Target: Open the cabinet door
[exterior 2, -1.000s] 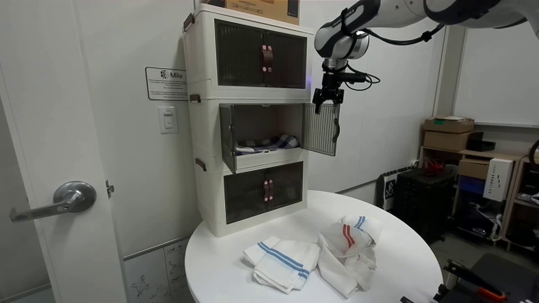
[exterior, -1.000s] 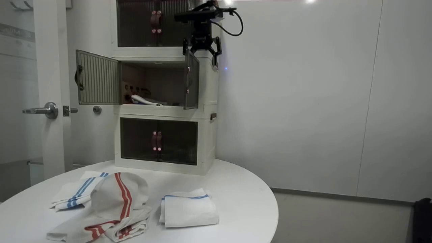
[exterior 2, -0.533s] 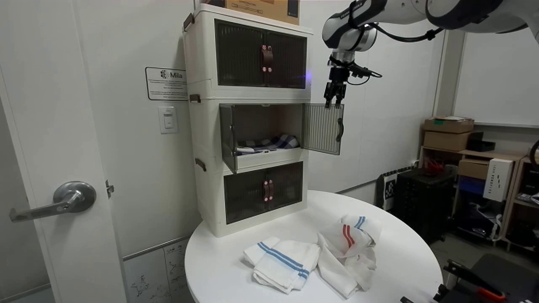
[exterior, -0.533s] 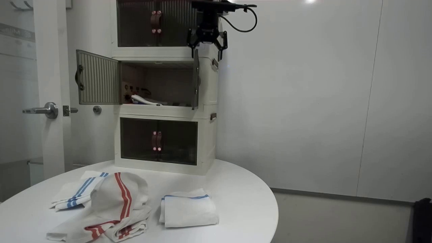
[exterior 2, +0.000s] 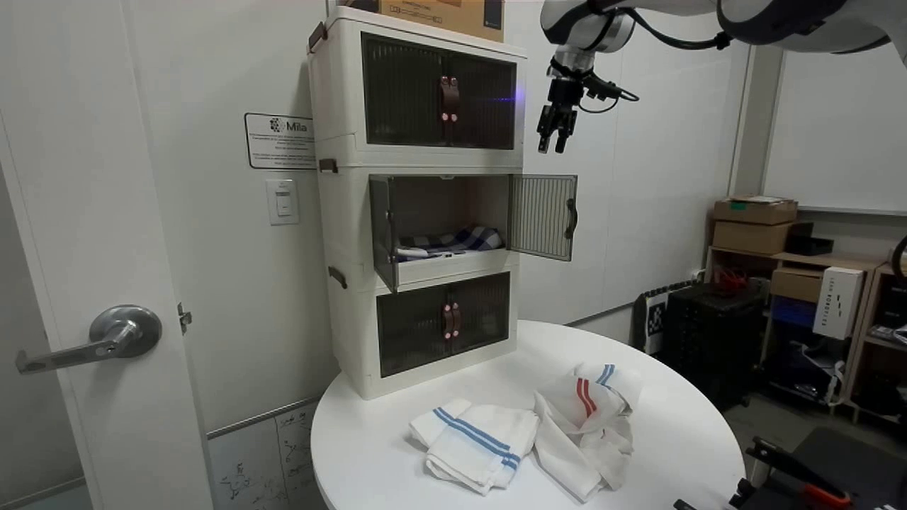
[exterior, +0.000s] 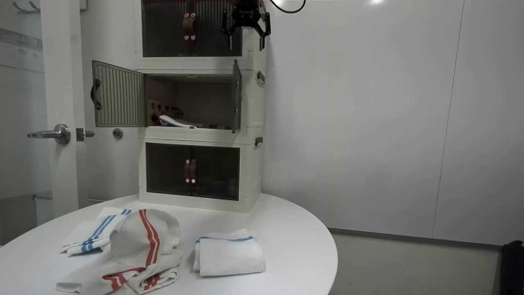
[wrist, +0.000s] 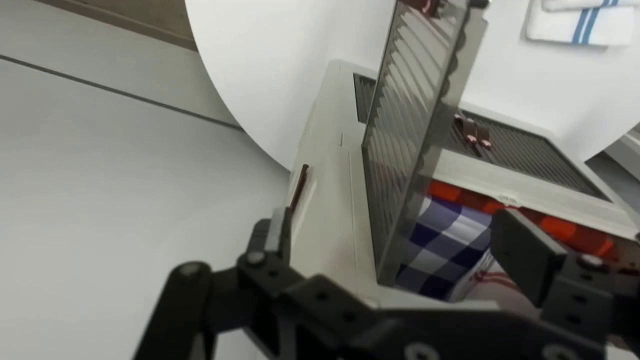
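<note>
The white cabinet (exterior: 192, 134) is a tall stack of three compartments and also shows in an exterior view (exterior 2: 348, 212). Both doors of its middle compartment stand open: the left door (exterior: 120, 96) and the right door (exterior: 237, 98). The right door sticks out forward, also in an exterior view (exterior 2: 544, 216) and in the wrist view (wrist: 400, 110). The top and bottom compartments are shut. My gripper (exterior: 245, 46) is open and empty, a little above the right door and apart from it, also in an exterior view (exterior 2: 552, 147) and the wrist view (wrist: 400, 230).
Folded and crumpled towels (exterior: 231, 256) lie on the round white table (exterior: 294, 246). Checkered cloth (wrist: 450, 235) lies inside the middle compartment. A cardboard box (exterior 2: 443, 15) sits on top of the cabinet. A plain wall (exterior: 360, 123) stands beside it.
The right door has swung further outward. My gripper was beside that door's upper edge; it has turned, come away and risen above it. The left door has not moved.
</note>
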Controlling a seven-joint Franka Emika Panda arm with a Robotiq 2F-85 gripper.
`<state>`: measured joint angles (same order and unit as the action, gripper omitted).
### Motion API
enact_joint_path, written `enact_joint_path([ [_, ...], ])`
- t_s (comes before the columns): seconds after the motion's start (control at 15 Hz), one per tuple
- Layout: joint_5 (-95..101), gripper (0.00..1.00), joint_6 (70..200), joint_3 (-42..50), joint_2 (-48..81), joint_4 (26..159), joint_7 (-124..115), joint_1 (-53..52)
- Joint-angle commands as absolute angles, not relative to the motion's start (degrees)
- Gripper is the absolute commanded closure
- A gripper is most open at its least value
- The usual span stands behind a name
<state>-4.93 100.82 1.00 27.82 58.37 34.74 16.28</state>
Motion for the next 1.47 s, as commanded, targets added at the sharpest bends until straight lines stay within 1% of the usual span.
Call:
enact_joint_path([
  [0.0,-5.8,0.0,99.6,0.4,25.9,55.7,27.6,14.2],
  [0.2,-5.6,0.0,101.0,-1.0,24.3,58.8,21.8,11.0],
  [0.4,-5.6,0.0,105.4,-2.3,24.3,63.5,13.1,7.0],
  [0.73,-6.9,0.0,114.5,-4.4,21.9,76.4,3.5,2.7],
  [0.93,-6.0,0.0,122.7,-4.1,18.3,85.8,-2.3,1.5],
  [1.13,-6.6,0.0,126.6,-3.6,13.5,94.2,-0.5,1.0],
  [1.4,-9.4,0.0,125.2,-4.2,5.4,105.3,7.8,2.2],
])
